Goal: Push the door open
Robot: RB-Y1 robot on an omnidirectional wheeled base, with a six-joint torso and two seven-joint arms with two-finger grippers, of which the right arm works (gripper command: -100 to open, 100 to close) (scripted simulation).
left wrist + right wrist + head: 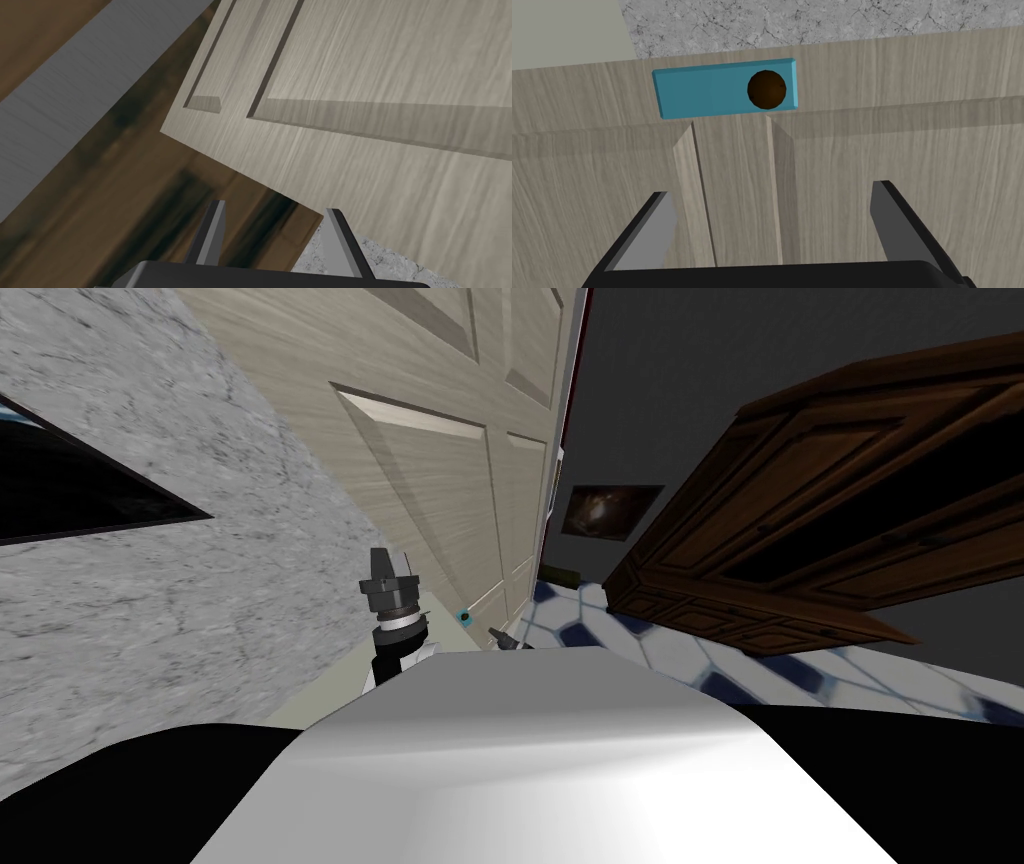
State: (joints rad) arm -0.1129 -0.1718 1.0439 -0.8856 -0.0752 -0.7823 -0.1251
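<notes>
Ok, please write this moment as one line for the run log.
door: partly open | right gripper: open, facing door near blue plate | left gripper: open, by door corner | contact: cannot tell

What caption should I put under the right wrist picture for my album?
Open right hand faces the pale panelled door near its blue plate and brown knob.

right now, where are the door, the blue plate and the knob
door (892,150): right wrist view, on its pale wood-grain panel.
blue plate (702,95): right wrist view, on its bare flat face.
knob (767,89): right wrist view, on its dark round middle.
</notes>
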